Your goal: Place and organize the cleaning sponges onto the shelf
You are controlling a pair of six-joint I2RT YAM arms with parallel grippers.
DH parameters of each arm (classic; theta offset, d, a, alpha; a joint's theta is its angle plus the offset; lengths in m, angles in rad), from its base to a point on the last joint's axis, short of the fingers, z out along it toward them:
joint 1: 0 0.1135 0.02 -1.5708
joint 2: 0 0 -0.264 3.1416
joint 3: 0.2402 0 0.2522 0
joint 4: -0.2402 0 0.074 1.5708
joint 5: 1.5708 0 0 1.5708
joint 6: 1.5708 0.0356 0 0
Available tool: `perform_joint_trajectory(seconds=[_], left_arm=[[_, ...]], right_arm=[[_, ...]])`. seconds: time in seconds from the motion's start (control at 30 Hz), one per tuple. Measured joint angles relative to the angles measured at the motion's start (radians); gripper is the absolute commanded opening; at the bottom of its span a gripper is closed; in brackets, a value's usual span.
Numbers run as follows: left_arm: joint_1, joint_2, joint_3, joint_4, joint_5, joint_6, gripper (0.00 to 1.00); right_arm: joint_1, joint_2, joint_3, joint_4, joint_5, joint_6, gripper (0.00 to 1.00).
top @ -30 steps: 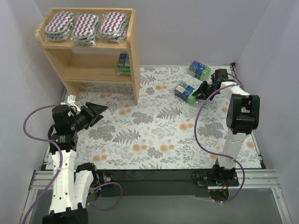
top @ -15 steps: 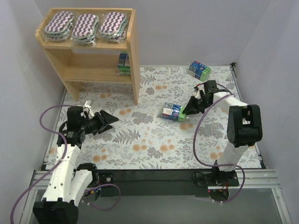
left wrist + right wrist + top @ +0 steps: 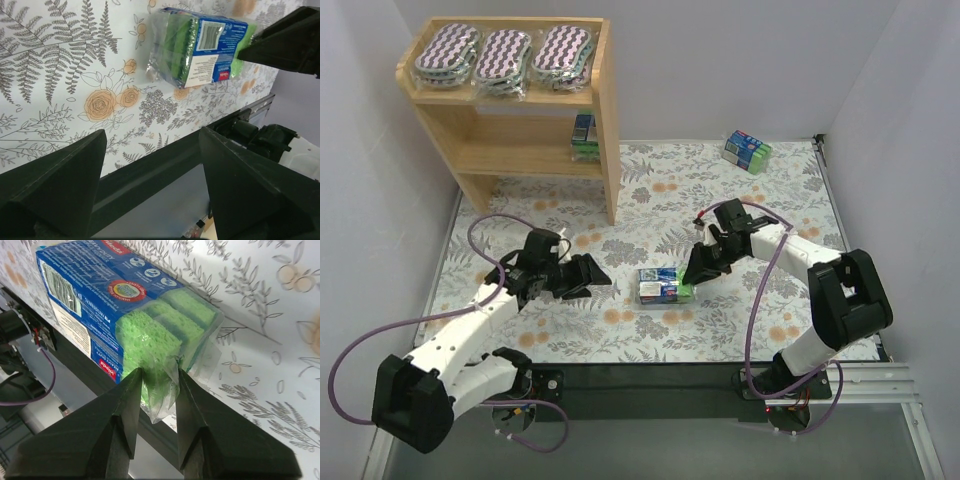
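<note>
Seen from overhead, the wooden shelf [image 3: 608,120] stands in the 10 o'clock corner of the flowered tabletop [image 3: 620,335]. Three purple-and-white zigzag pads [image 3: 502,57] lie side by side across its top tier, and one blue-and-green shelved pack [image 3: 584,137] sits at the right end of the lower tier, against the side panel. Toward 8 o'clock, the left pincer [image 3: 590,277] points to 3 o'clock with its jaws spread wide and nothing between them. Its own camera confirms the wide gap and shows the flowered surface and the black front rail through it. In that view the centre pack [image 3: 660,286] lies apart from the fingertips toward 1 o'clock, its printed label readable. Overhead, that pack sits near the middle of the tabletop between the two pincers, the left one near it but not touching. The right pincer [image 3: 698,268] meets the pack's 3 o'clock end. Overhead the contact is only a dark tip against green, whereas the right wrist camera shows the jaws narrow, pinching the loose tail of clear wrap just past the green sponge ends. Whether the pack rests fully on the tabletop cannot be told. The far pack [image 3: 747,150] lies alone at 1 o'clock near the back wall, seen only from overhead.
</note>
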Motion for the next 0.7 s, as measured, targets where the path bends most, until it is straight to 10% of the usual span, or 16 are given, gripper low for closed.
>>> perform_joint_trajectory(seconds=[0.47, 0.7], left_arm=[[-0.260, 0.328, -0.041, 0.349, -0.171, -0.138, 0.68], [-0.269, 0.358, -0.070, 0.443, -0.167, -0.128, 0.35]], right_arm=[[0.104, 0.003, -0.029, 0.054, -0.001, 0.067, 0.28], [0.104, 0.023, -0.022, 0.058, -0.018, 0.071, 0.31]])
